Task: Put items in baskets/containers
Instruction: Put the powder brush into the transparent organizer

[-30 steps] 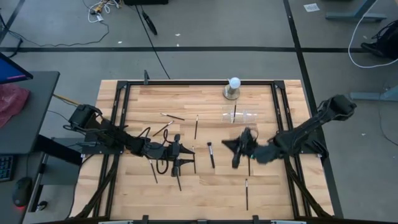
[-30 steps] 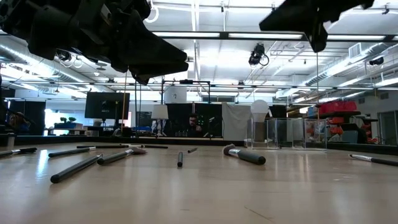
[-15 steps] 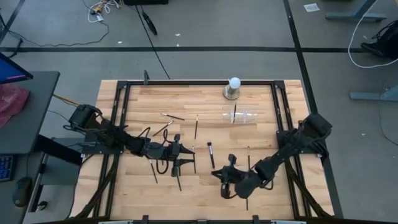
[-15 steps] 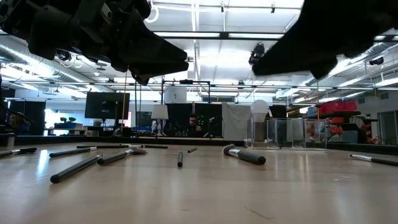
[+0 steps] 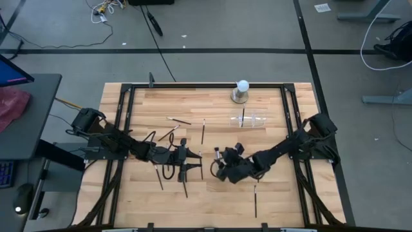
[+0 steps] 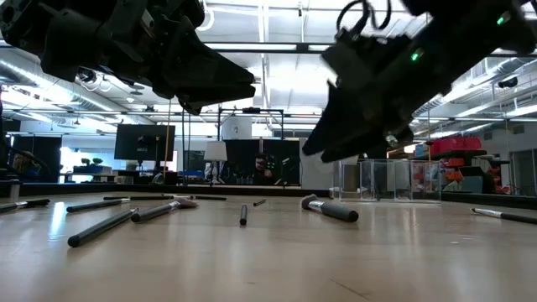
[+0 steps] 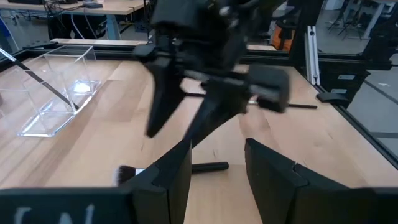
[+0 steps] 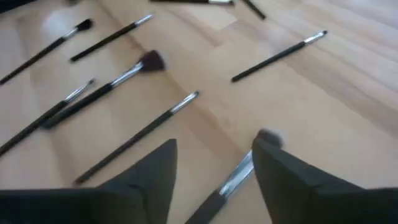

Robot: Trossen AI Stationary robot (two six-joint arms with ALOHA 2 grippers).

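Observation:
Several thin dark makeup brushes lie flat on the wooden table, among them one (image 5: 203, 131) at mid-table and one (image 5: 255, 201) near the front. The clear tray (image 5: 248, 120) stands at the far right with a brush (image 5: 243, 116) in it. My right gripper (image 5: 223, 169) hovers open, low over a silver-ferruled, pale-tipped brush (image 8: 235, 177) that lies between its fingers, untouched as far as I can see. My left gripper (image 5: 188, 162) waits open just to its left, above the table, with nothing held (image 7: 217, 180).
A white ball on a grey round base (image 5: 241, 90) stands at the far edge behind the tray. A black metal frame (image 5: 126, 122) runs around the table. The two grippers are close together at mid-table; the right gripper (image 7: 186, 106) fills the left wrist view.
My right gripper has come down from high over the table's right half, swinging first toward the near edge and then toward the left, close to my left gripper. It has tipped more steeply downward, and its fingers have opened.

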